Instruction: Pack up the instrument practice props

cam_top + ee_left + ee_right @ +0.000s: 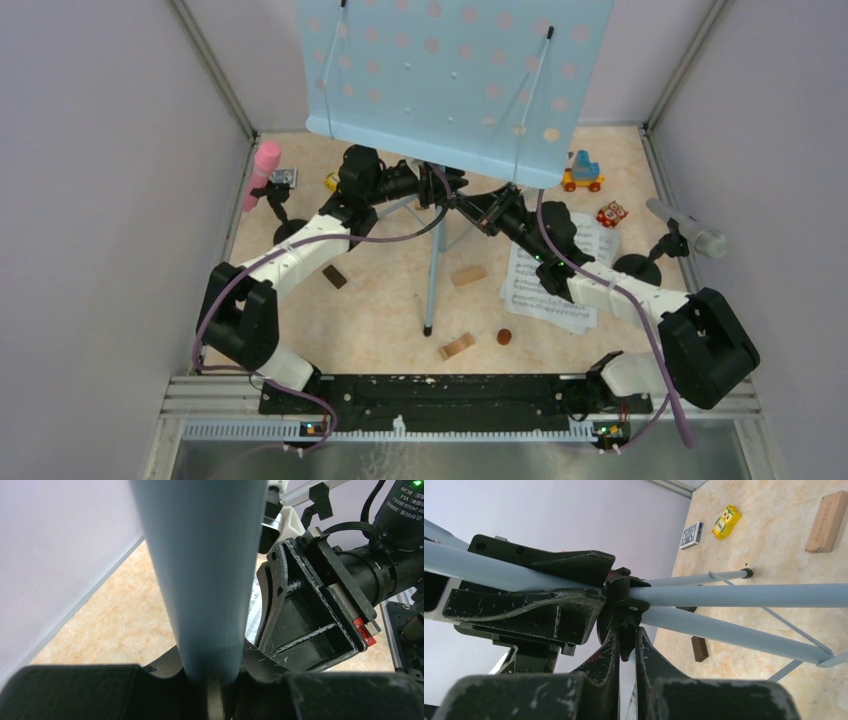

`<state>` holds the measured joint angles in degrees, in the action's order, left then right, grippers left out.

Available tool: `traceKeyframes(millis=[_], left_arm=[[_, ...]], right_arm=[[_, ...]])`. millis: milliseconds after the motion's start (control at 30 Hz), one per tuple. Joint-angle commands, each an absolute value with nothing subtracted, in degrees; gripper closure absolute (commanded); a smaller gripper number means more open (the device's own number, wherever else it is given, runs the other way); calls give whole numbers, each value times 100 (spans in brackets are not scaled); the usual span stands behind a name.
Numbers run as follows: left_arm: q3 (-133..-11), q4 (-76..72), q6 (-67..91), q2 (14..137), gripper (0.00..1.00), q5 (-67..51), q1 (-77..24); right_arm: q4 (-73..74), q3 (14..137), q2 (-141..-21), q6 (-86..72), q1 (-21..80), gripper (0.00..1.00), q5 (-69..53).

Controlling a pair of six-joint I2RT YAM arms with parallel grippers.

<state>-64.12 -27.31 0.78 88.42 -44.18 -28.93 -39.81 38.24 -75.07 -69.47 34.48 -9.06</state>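
Observation:
The pale blue perforated music rack stands at the back on its grey-blue pole and tripod legs. My left gripper is shut on the pole, seen close up in the left wrist view with the gripper around it. My right gripper is shut on the black knob of the tripod hub, the gripper just under the legs. White sheet-music pages lie under the right arm. A pink microphone and a silver microphone sit in black holders.
Toy vehicles stand at the back right. Wooden blocks and a brown disc lie on the floor. A card deck and a yellow owl toy are at the back left. Walls close both sides.

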Motion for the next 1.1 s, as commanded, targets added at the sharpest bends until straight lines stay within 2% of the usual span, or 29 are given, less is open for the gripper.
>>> traceKeyframes(millis=[0, 100, 267, 333, 400, 433, 533, 600, 700, 800, 900, 933, 1000, 1033, 1067], left_arm=[[-6291, -1670, -47, 9258, 97, -4287, -2872], [-6295, -1670, -36, 9267, 97, -4298, -2874], [-6302, -1672, -32, 9284, 97, -4302, -2873], [-6308, -1672, -31, 9297, 97, -4315, -2870], [-6311, -1670, -23, 9307, 97, -4319, -2874], [-6311, -1670, -18, 9315, 97, -4324, -2869], [-6313, -1688, -18, 9318, 97, -4336, -2874], [-6304, -1698, -18, 9304, 97, -4325, -2873], [-6298, -1704, -18, 9278, 97, -4298, -2874], [-6294, -1700, -18, 9281, 96, -4294, -2867], [-6302, -1702, -18, 9292, 93, -4279, -2869], [-6301, -1704, -18, 9291, 90, -4266, -2867], [-6296, -1679, -18, 9282, 81, -4204, -2874], [-6288, -1671, -18, 9263, 77, -4141, -2874], [-6278, -1668, -22, 9230, 72, -4064, -2873]], right_arm=[[-4332, 3929, -7584, -5957, 3408, 100, -696], [-5082, 3770, -7577, -4703, 3446, 100, -887], [-6384, 3305, -7551, -1758, 3669, 100, -1679], [-6225, 3371, -7571, -488, 3741, 100, -2536], [-5314, 3575, -7501, 1241, 3926, 100, -3364], [-4572, 3686, -7416, 2214, 4091, 100, -3389], [-1999, 4089, -7340, 4961, 4621, 94, -2786], [-993, 4275, -7509, 6336, 4972, 94, -1779], [-852, 4081, -7819, 7574, 5378, 95, -243], [-1683, 3774, -7847, 7679, 5530, 94, 552], [-2248, 3652, -7493, 7044, 5557, 83, 433], [-2444, 3638, -7345, 6715, 5555, 75, 389], [-2963, 3537, -6965, 5872, 5555, 44, 385], [-3246, 3406, -6780, 5273, 5555, 32, 378], [-3562, 3247, -6583, 4858, 5555, 25, 386]])
